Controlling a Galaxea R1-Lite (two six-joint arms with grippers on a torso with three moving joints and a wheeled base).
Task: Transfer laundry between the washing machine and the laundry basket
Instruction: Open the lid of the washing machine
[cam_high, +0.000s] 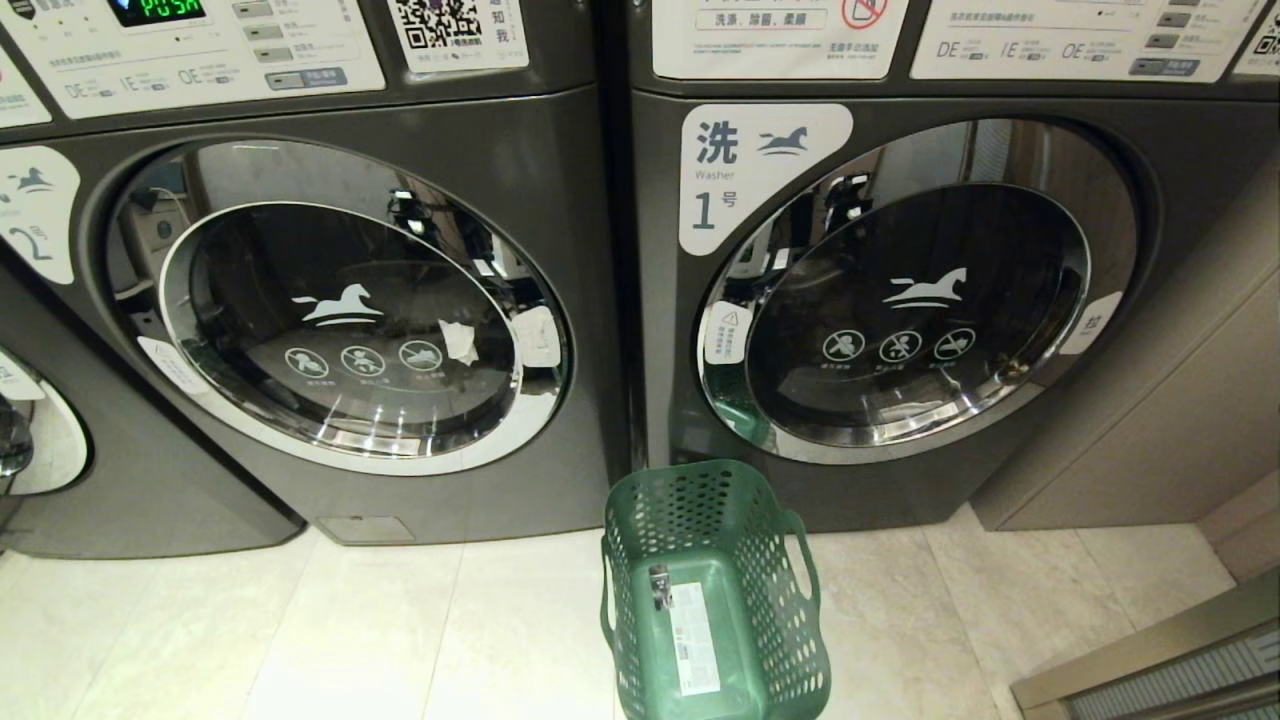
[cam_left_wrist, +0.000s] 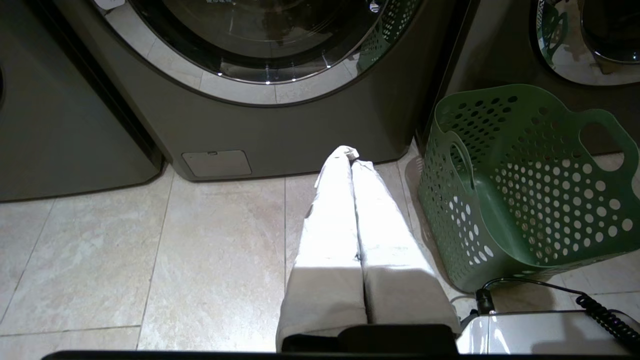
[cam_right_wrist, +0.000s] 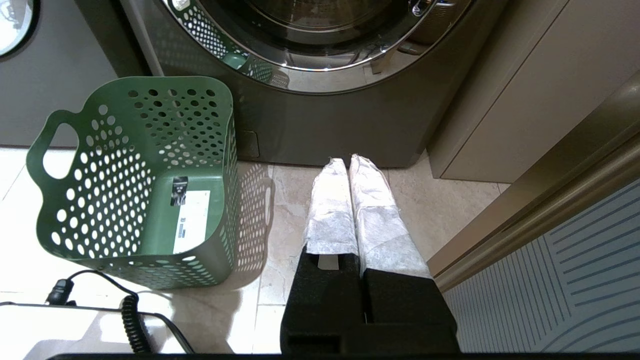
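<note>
The washing machine (cam_high: 340, 300) marked "2" is seen at ten o'clock in the head view, its round door closed. The laundry basket (cam_high: 712, 590) is placed upright on the tiled floor (cam_high: 300, 640) at six o'clock. The left claw (cam_left_wrist: 352, 157) and the right claw (cam_right_wrist: 346, 162) are pressed together above the floor, nothing pinched.

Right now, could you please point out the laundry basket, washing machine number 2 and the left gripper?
laundry basket (cam_high: 640, 495): head view, far rim.
washing machine 2 (cam_high: 340, 310): head view, glass door.
left gripper (cam_left_wrist: 351, 156): left wrist view, fingertips.
</note>
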